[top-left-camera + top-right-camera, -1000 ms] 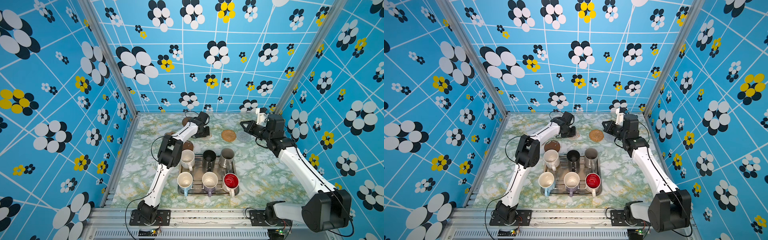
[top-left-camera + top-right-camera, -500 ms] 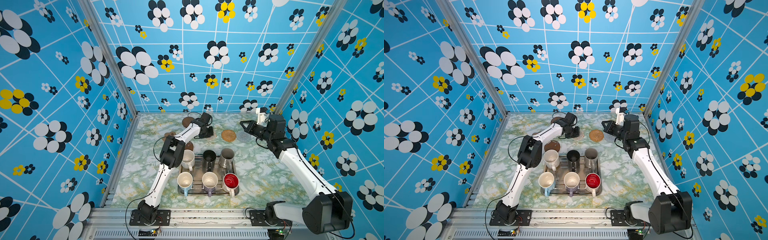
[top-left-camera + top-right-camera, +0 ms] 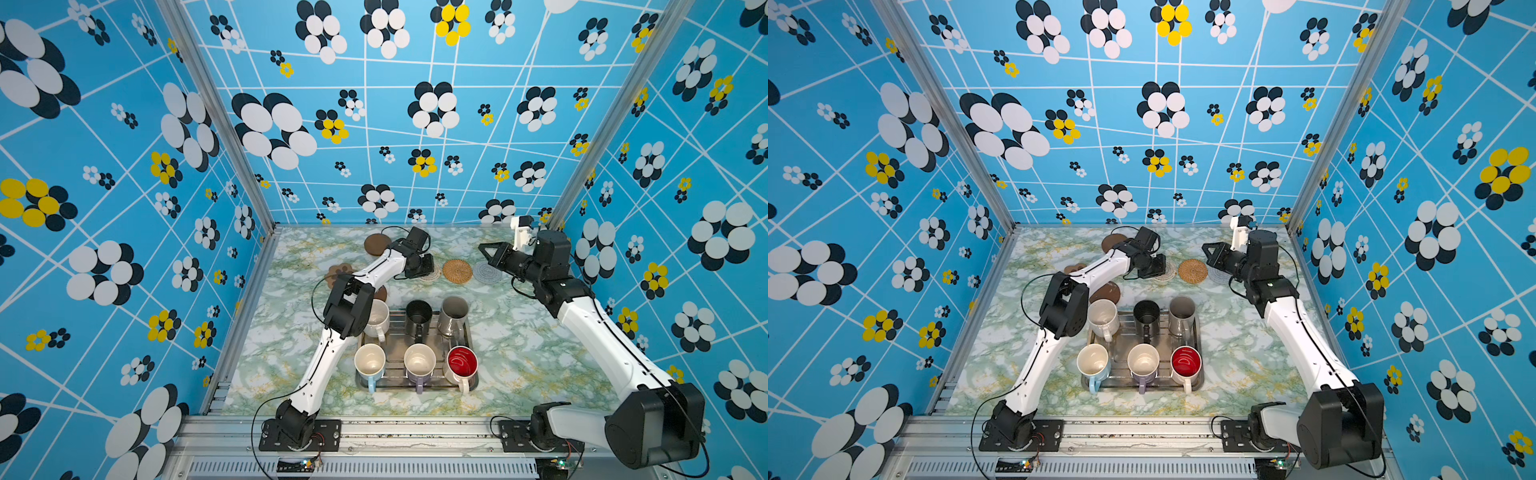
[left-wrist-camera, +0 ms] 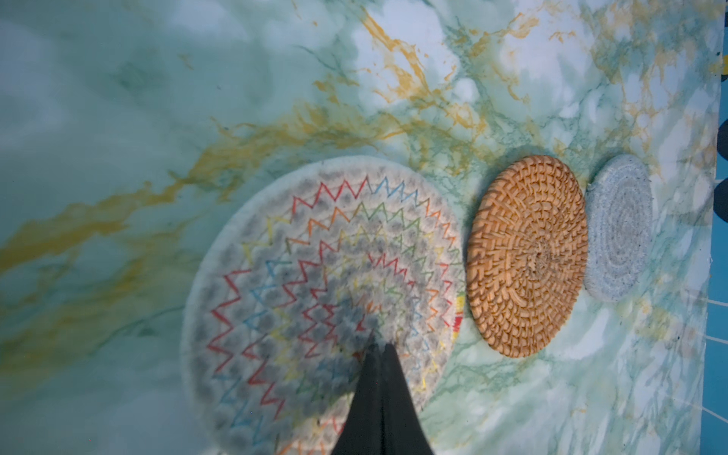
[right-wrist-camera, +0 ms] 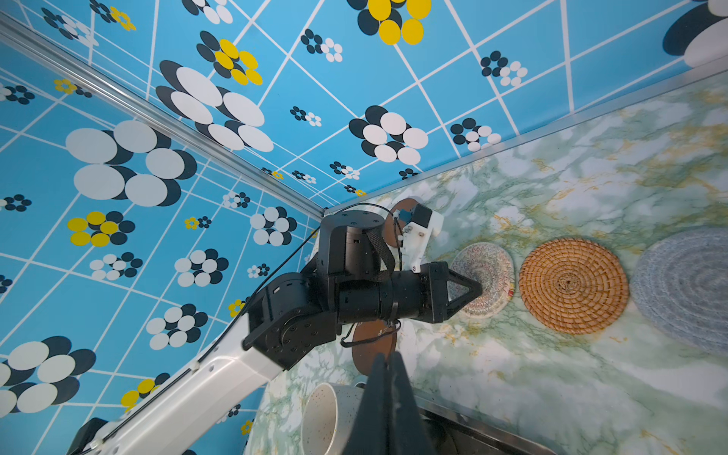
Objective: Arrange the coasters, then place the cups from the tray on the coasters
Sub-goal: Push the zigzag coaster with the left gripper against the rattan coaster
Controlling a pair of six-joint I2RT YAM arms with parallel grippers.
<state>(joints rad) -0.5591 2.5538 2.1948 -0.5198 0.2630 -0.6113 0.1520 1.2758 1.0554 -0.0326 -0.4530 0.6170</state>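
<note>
My left gripper (image 4: 380, 346) is shut with nothing in it, and its tips rest on the white crochet coaster (image 4: 315, 256) with coloured zigzags. This coaster lies close beside the tan rattan coaster (image 4: 526, 260), and the pale grey one (image 4: 618, 228) follows in the same row. In both top views this gripper (image 3: 424, 266) is at the back middle. My right gripper (image 3: 484, 249) is shut and empty, raised over the grey coaster (image 3: 486, 272). A brown disc (image 3: 377, 244), the paw coaster (image 3: 338, 272) and another brown disc (image 3: 380, 293) lie at the back left. Several cups stand on the tray (image 3: 415, 384).
On the tray the white speckled cup (image 3: 376, 320), black cup (image 3: 417, 316) and grey-beige cup (image 3: 453, 316) form the back row. The light blue (image 3: 369, 363), lilac (image 3: 419, 363) and red-inside (image 3: 461, 361) cups form the front row. Blue patterned walls close three sides.
My left gripper has slid right along the back of the table, and the white crochet coaster under its tips now shows beside the rattan one. The right arm has barely moved.
</note>
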